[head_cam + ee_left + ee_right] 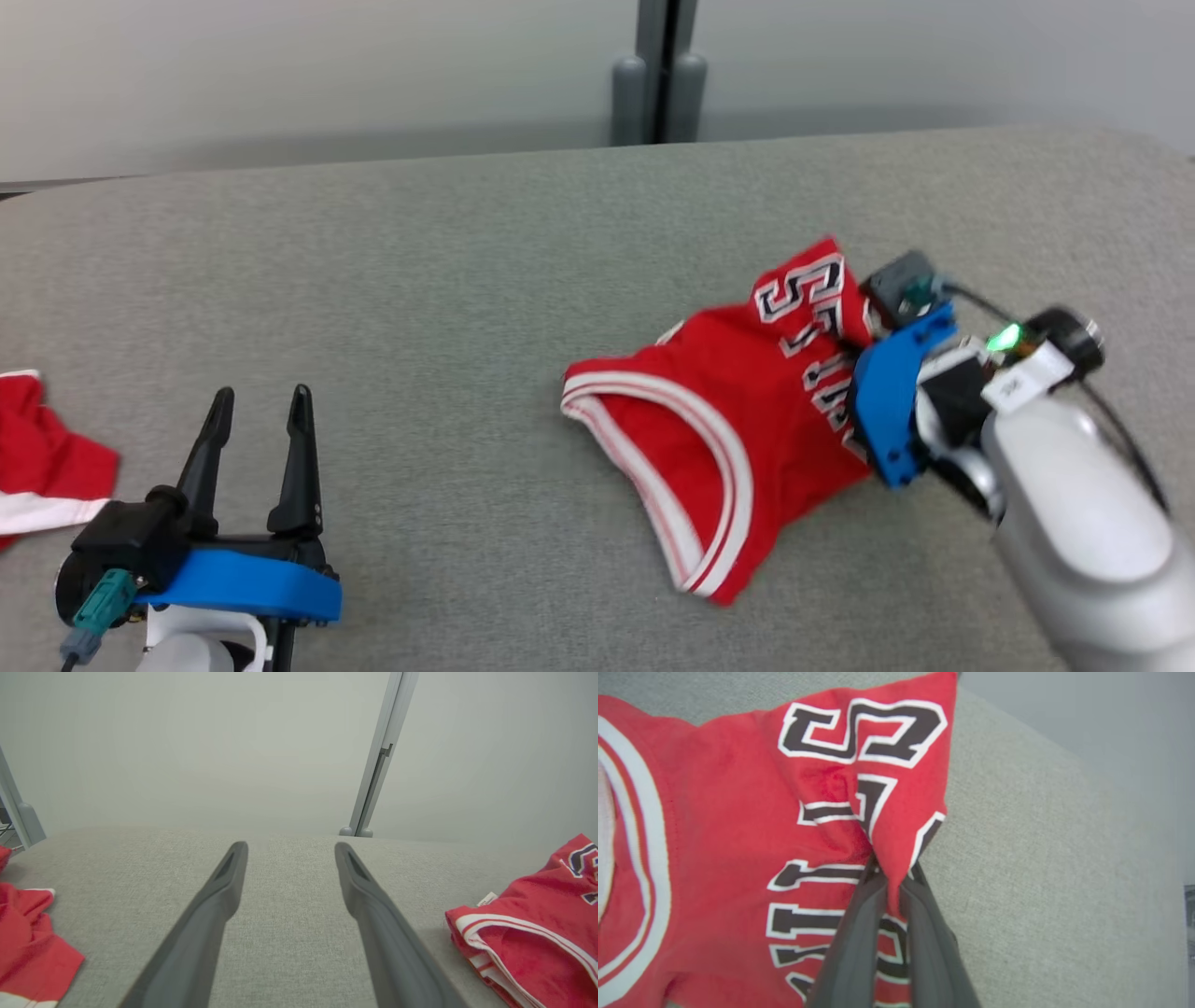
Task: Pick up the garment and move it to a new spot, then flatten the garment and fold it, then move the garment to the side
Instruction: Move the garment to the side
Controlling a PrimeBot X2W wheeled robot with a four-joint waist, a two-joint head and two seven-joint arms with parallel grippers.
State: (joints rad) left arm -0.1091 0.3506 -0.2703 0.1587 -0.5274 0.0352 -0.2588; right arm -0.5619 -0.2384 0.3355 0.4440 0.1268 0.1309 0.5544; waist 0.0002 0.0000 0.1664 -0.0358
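While tight on the lettered edge of the garment point(728, 420), right jaws beside open grey surface point(420, 280); left jaws wide apart.

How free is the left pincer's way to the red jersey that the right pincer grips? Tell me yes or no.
Probably yes: the left pincer stands open, and bare grey surface lies between it and the jersey; the right pincer pinches only its far side.

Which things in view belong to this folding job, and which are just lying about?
In the job: red jersey, pinched by the right gripper; grey table under it.
Lying about: second red cloth at the table's left edge; grey post behind; left gripper, open.
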